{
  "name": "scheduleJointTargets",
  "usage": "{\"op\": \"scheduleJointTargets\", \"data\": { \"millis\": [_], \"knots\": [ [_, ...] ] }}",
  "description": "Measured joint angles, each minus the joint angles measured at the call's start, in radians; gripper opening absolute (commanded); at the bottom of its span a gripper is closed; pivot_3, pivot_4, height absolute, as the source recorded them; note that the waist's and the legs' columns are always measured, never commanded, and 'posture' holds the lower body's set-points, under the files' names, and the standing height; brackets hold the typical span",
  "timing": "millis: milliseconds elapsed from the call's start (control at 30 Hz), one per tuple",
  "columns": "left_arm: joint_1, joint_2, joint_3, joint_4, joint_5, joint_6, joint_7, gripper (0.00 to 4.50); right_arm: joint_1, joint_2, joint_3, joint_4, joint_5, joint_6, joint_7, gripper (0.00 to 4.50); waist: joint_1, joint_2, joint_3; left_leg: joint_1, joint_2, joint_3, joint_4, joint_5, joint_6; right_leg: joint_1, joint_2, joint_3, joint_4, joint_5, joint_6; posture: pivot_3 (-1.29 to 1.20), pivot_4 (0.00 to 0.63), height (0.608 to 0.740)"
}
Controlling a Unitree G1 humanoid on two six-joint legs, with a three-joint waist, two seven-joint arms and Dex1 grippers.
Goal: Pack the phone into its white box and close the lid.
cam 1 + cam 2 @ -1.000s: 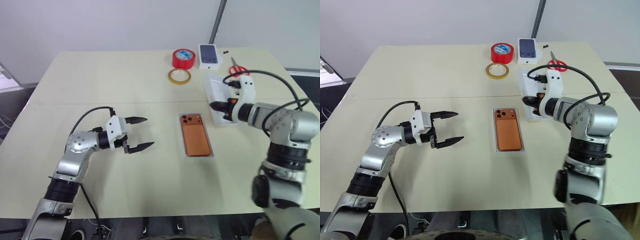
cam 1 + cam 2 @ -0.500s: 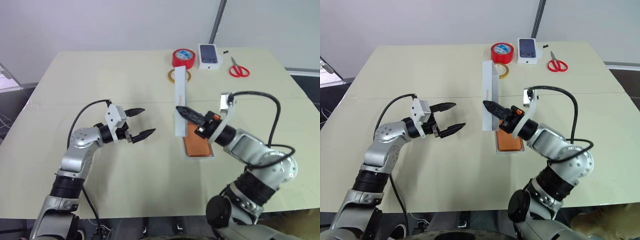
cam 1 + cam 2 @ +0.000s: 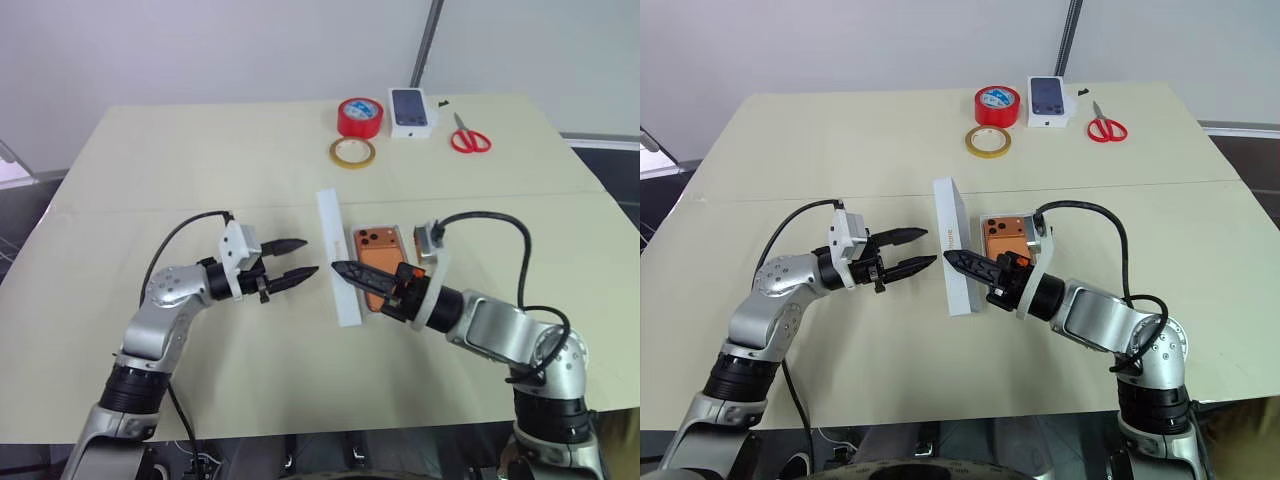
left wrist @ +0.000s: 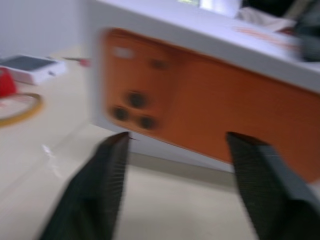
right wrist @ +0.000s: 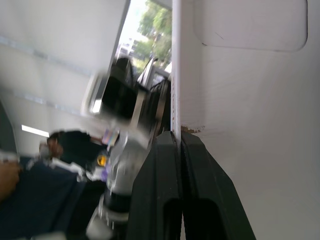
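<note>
The lid [image 3: 335, 262] is held up on its long edge above the middle of the table. Its printed orange outer face [image 4: 200, 110] is turned toward my left gripper and its plain white inside [image 5: 250, 125] toward my right arm. My right gripper [image 3: 336, 268] is shut on the lid's thin wall, pointing left. Just behind it the orange phone [image 3: 375, 255] lies camera side up in the white box [image 3: 379, 227], its near end hidden by that gripper. My left gripper [image 3: 309, 257] is open, pointing right, a short way from the lid's printed face, with nothing between its fingers.
At the table's far edge sit a red tape roll [image 3: 361, 117], a yellowish tape ring [image 3: 354, 152], a small white box printed with a dark phone [image 3: 411, 110] and red scissors [image 3: 465, 137].
My right gripper has carried the lid from the table's right side to the middle, turning it onto its edge. My left gripper's fingers have come closer together.
</note>
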Motion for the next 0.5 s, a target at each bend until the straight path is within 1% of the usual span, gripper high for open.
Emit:
{"op": "scheduleJointTargets", "data": {
  "millis": [33, 67, 100, 233, 367, 500],
  "knots": [
    [0.001, 0.0, 0.0, 0.0, 0.0, 0.0, 0.0, 0.78, -0.004, -0.002, 0.017, 0.008, 0.001, -0.009, -0.004, 0.0, 0.001, 0.0, 0.0, 0.0, 0.0, 0.0, 0.0, 0.0, 0.0, 0.0, 0.0, 0.0, 0.0, 0.0, 0.0, 0.0, 0.15, 0.74],
    [0.001, -0.001, -0.001, -0.002, 0.001, 0.0, 0.001, 0.21, -0.016, -0.002, 0.036, 0.026, 0.002, -0.022, -0.006, 0.0, 0.001, 0.0, 0.0, 0.0, 0.0, 0.0, 0.0, 0.0, 0.0, 0.0, 0.0, 0.0, 0.0, 0.0, 0.0, 0.0, 0.15, 0.74],
    [0.002, -0.002, -0.001, -0.004, 0.002, -0.002, 0.001, 0.03, -0.019, -0.003, 0.044, 0.038, 0.003, -0.033, -0.007, 0.0, 0.002, 0.0, 0.0, 0.0, 0.0, 0.0, 0.0, 0.0, 0.0, 0.0, 0.0, 0.0, -0.001, 0.0, 0.0, 0.0, 0.15, 0.74],
    [0.014, -0.009, -0.02, -0.008, 0.032, -0.026, 0.015, 0.03, -0.022, -0.037, 0.062, 0.075, 0.0, -0.067, -0.006, 0.0, 0.009, 0.0, 0.0, 0.0, 0.0, 0.0, 0.0, 0.0, 0.0, 0.0, 0.0, 0.0, -0.001, 0.0, 0.0, 0.0, 0.15, 0.74],
    [0.022, -0.049, -0.068, -0.002, 0.067, -0.038, 0.037, 0.03, -0.029, -0.066, 0.065, 0.113, -0.042, -0.081, 0.033, 0.0, 0.024, 0.0, 0.0, 0.0, 0.0, 0.0, 0.0, 0.0, 0.0, 0.0, -0.001, 0.0, -0.001, 0.0, 0.0, 0.0, 0.15, 0.74],
    [0.017, -0.095, -0.105, 0.062, 0.103, -0.065, 0.053, 0.03, -0.046, -0.073, 0.065, 0.154, -0.07, -0.088, 0.067, 0.0, 0.026, 0.0, 0.0, 0.0, 0.0, 0.0, 0.0, 0.0, 0.0, 0.001, -0.001, 0.0, -0.002, 0.0, 0.0, 0.0, 0.15, 0.74]
  ]
}}
